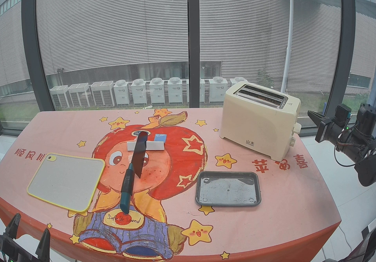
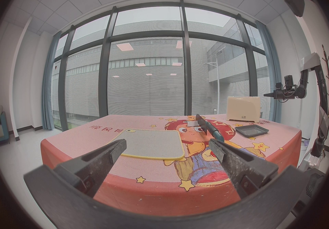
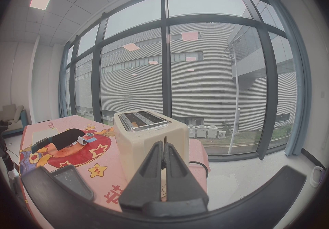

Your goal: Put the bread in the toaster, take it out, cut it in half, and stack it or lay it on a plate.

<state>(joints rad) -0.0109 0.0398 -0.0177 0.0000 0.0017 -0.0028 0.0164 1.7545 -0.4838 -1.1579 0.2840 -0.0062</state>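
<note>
left gripper [image 2: 168, 144]: fingers wide apart, holding nothing, at near table [image 1: 297, 212] edge by cutting board [image 1: 64, 181] | right gripper [image 3: 164, 147]: fingers pressed together, off the table, right of toaster [image 1: 260, 119] | bread: cannot tell if in slots | knife [image 1: 131, 174]: between board and dark tray [image 1: 228, 204]

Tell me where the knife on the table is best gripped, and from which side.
Grip the knife by its teal handle, coming from above on the table's near side. The handle points toward the robot with bare cloth on both sides, while the dark blade leans on the white rest.
</note>
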